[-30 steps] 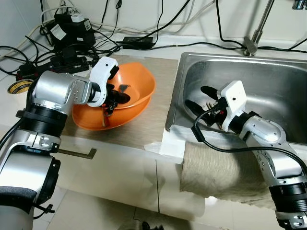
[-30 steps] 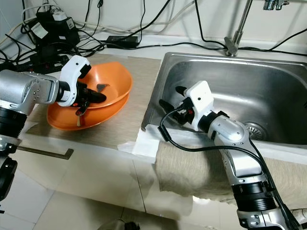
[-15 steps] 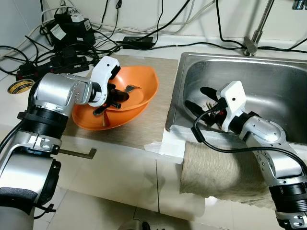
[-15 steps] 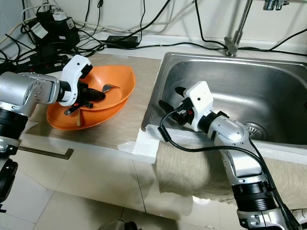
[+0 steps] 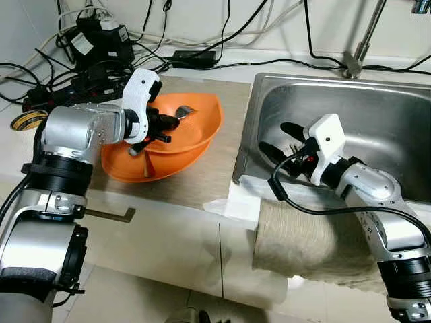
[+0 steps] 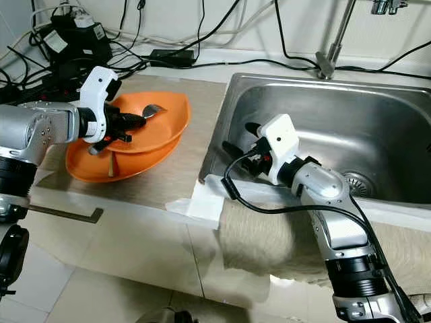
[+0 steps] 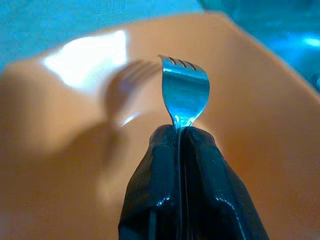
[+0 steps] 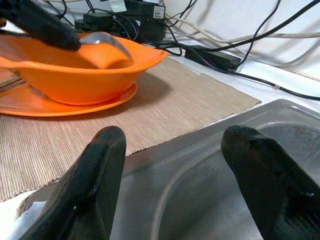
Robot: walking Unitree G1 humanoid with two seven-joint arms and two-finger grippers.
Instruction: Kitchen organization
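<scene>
Left wrist view: the left gripper (image 7: pixel 182 131) has its fingers pressed together on a metal fork (image 7: pixel 185 95), tines above the orange bowl (image 7: pixel 60 150). In the left eye view, this bowl (image 5: pixel 192 131) sits on an orange plate (image 5: pixel 158 165) at centre left, on a woven mat (image 5: pixel 215 171). The right gripper (image 5: pixel 279 138) hovers above the steel sink (image 5: pixel 377 114), fingers spread, holding nothing.

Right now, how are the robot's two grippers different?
The left gripper is shut on a fork over the orange bowl; the right gripper is open and holds nothing. The left is above the mat, the right above the sink. Both have two black fingers.
</scene>
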